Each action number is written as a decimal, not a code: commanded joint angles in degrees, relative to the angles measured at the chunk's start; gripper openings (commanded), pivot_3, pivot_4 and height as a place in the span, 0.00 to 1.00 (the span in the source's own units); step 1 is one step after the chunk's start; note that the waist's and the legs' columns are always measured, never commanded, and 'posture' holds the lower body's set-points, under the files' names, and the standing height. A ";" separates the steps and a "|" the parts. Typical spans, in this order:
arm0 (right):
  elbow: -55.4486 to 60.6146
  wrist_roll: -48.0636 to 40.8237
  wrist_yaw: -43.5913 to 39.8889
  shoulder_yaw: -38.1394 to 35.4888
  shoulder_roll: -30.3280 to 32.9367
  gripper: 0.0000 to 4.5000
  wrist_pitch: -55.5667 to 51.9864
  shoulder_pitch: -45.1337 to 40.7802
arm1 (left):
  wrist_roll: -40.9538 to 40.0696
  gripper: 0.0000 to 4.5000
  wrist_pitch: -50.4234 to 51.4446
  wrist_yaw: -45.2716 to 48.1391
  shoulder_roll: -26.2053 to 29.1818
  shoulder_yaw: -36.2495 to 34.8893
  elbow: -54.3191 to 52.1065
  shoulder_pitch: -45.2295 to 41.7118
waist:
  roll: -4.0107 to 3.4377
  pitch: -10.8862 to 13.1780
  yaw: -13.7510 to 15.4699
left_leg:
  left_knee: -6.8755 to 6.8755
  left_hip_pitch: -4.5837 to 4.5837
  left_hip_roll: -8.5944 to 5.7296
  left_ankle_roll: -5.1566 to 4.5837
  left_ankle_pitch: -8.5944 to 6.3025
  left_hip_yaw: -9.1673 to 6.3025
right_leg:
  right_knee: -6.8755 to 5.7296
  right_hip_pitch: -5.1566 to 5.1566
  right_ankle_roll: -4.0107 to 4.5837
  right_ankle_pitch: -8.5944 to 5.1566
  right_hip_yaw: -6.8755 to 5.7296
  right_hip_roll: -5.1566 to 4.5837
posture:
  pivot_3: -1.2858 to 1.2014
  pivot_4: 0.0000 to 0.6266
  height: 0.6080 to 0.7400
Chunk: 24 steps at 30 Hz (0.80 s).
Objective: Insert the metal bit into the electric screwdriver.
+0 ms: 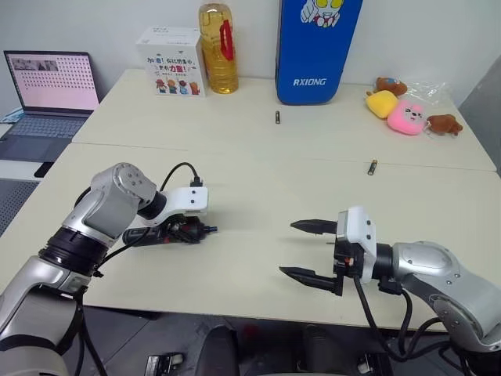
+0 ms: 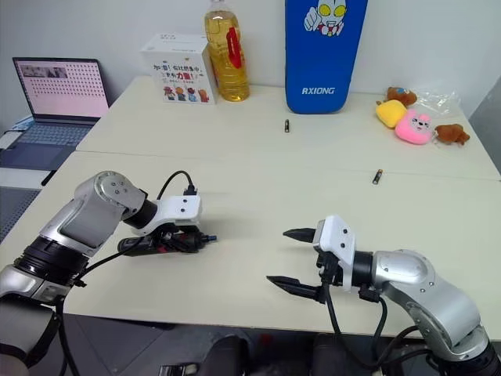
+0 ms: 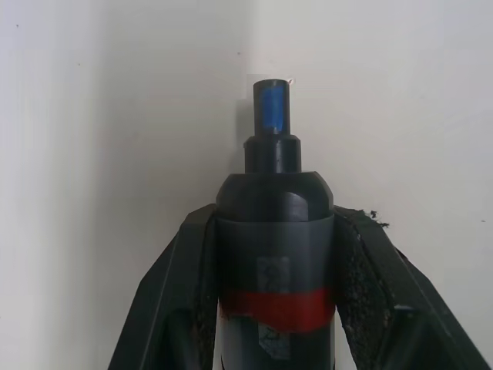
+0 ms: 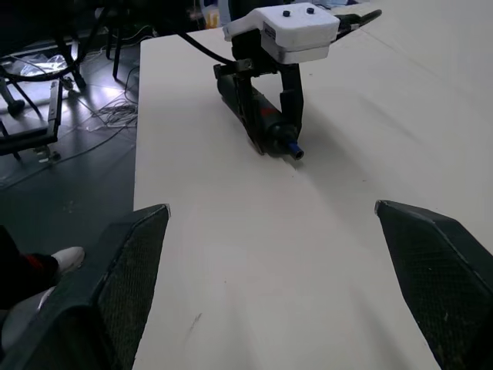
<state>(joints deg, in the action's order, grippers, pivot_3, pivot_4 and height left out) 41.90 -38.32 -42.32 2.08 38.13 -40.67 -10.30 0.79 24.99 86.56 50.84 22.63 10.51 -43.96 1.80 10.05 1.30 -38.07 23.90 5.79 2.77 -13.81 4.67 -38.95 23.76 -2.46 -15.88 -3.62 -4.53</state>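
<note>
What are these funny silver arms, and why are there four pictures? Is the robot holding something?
They are the two arms of a walking robot. Two pictures come from cameras in its head, looking down at a pale table. The other two come from little cameras on its wrists, looking along the black fingers.

The left gripper has shut on the electric screwdriver, a black pen shape with a red band. Its narrow tip sticks out past the fingers. The right gripper is open and holds nothing.

On the table farther back lie two small dark sticks; I cannot tell what they are. There are also a laptop, a white box, a bottle of yellow oil, a blue case and some plush toys.
</note>
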 commanded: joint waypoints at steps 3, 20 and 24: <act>-0.53 -13.34 7.70 -12.05 0.03 1.00 -7.46 -3.80 | -10.92 0.37 0.18 -4.65 -6.78 -12.97 1.96 -8.07 | 0.19 -0.02 0.22 | -0.04 0.05 0.00 0.00 0.00 -0.08 | 0.04 -0.05 0.00 0.00 -0.10 0.00 | 0.52 0.24 1.00; 0.60 -33.03 43.82 -14.22 -9.22 1.00 -8.25 -13.52 | -21.84 0.37 -7.13 -43.15 -44.13 -24.56 -11.23 9.31 | 0.11 -0.08 -1.23 | -0.01 -0.09 -0.02 0.00 0.01 -0.16 | 0.02 -0.22 -0.01 0.02 -0.12 -0.04 | 0.52 0.24 1.00; -0.67 -32.56 42.37 -14.41 -7.30 1.00 -8.01 -12.97 | -20.70 0.37 -8.05 -44.10 -43.17 -23.43 -12.53 12.80 | 0.11 -0.08 -1.22 | 0.00 -0.09 -0.02 0.00 0.00 -0.15 | 0.05 -0.23 -0.01 0.02 -0.12 -0.04 | 0.52 0.24 1.00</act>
<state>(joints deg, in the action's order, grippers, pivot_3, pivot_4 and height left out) 40.56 -70.89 0.87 -11.09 30.20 -50.30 -23.10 -19.60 18.54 42.93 7.47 -0.69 1.63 -30.20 1.90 9.97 0.09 -38.06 23.82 5.77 2.76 -13.81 4.52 -38.90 23.54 -2.47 -15.87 -3.74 -4.57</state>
